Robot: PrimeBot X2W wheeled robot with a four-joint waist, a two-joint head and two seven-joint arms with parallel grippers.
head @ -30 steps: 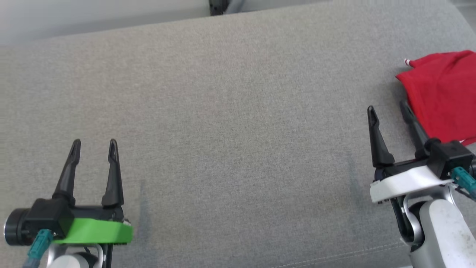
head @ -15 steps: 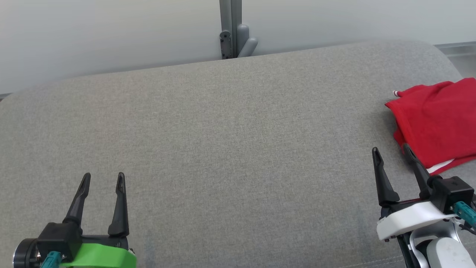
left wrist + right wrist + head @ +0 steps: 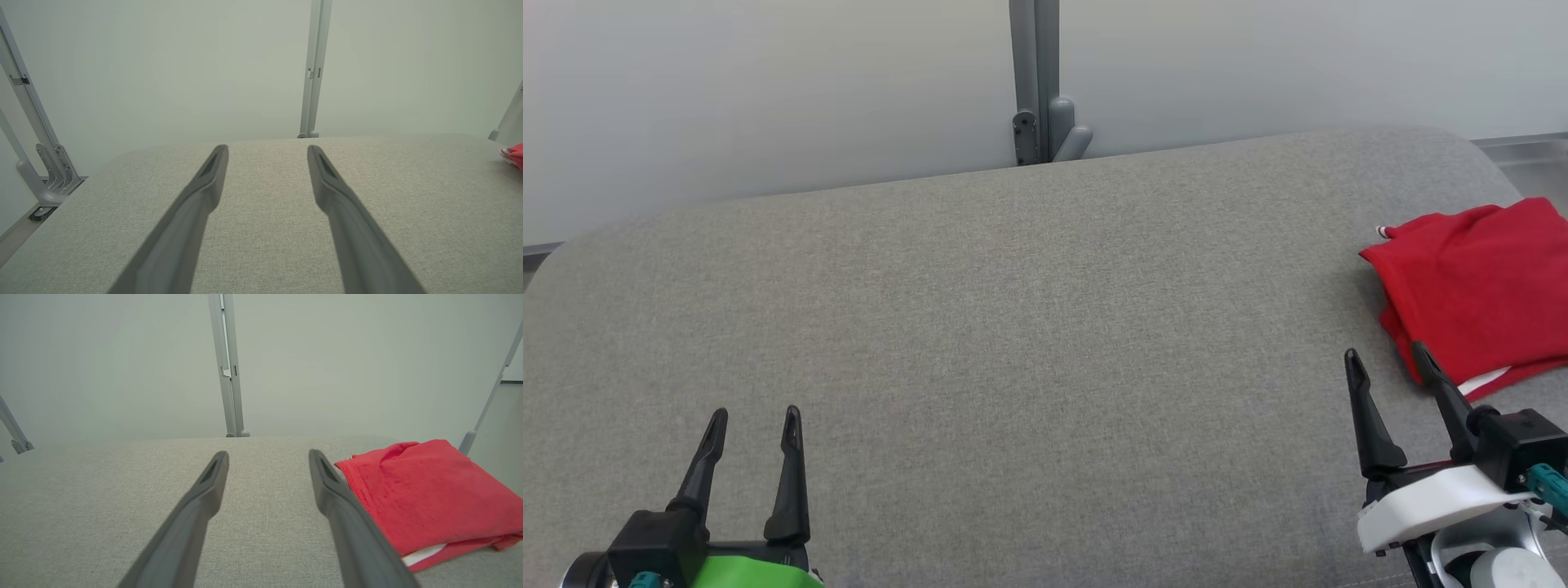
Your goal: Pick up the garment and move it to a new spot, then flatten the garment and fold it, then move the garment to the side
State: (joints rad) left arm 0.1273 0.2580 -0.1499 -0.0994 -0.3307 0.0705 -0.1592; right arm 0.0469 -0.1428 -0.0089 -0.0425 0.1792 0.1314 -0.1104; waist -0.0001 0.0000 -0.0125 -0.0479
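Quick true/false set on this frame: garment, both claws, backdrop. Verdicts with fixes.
1. The red garment lies folded on the grey cushion, on the robot's right side. True.
2. The right claw is shut on the garment. False: it is open with nothing between its fingers, and the garment lies just beside it.
3. The left claw is open and empty above the cushion. True.
4. The garment lies midway between the two claws. False: it lies to the outside of the right claw, near the cushion's right end.
5. A metal post stands behind the cushion. True.
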